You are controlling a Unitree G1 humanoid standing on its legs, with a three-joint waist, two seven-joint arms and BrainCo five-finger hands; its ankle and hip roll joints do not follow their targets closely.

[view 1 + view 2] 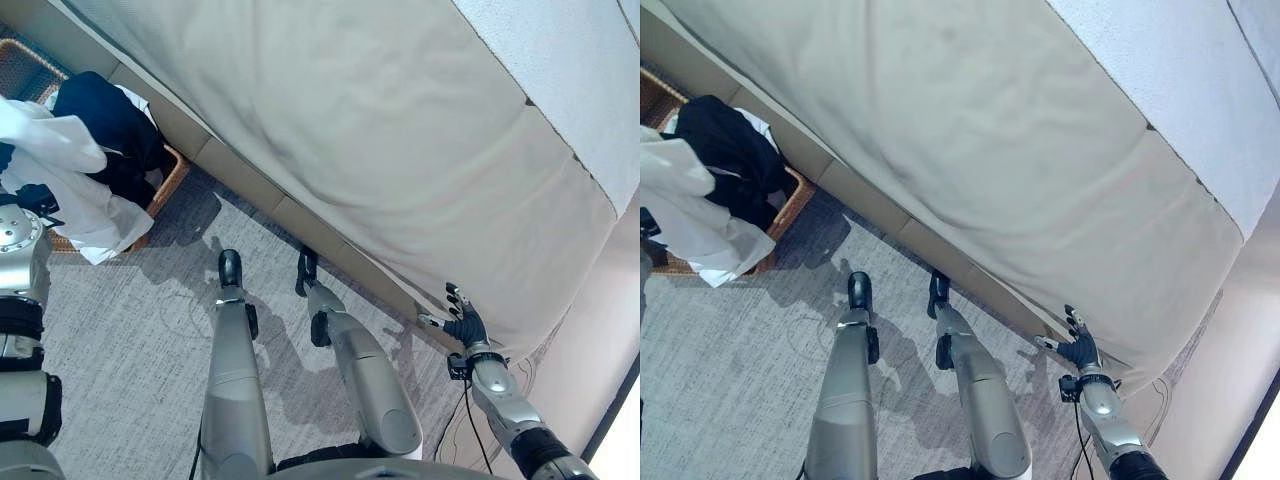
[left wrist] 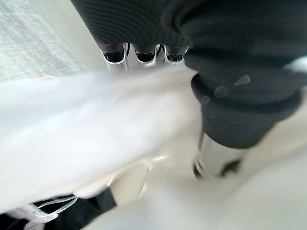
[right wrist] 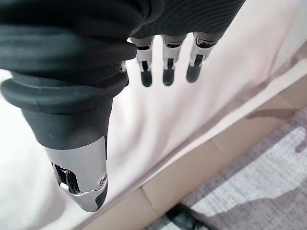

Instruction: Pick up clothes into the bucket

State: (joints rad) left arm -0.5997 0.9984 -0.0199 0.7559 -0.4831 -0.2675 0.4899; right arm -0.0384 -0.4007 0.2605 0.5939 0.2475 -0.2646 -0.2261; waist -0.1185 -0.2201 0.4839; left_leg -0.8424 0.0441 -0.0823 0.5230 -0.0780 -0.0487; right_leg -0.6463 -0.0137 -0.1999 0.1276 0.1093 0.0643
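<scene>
The left hand (image 2: 144,52) looks curled into the white garment (image 1: 60,190), though the wrist view is smeared. It hangs over the wicker basket (image 1: 168,180) at 10 o'clock, on dark clothes (image 1: 110,120). Best lowered well inside before release: limp cotton snags woven rims. The right hand (image 1: 462,322) hangs relaxed and empty at 4 o'clock, near the wrinkled beige bed (image 1: 350,130).

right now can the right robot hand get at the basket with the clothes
Probably not. The right robot hand hangs open by the sofa on the robot's right, while the wicker basket sits far off to the left, beside the left arm.
</scene>
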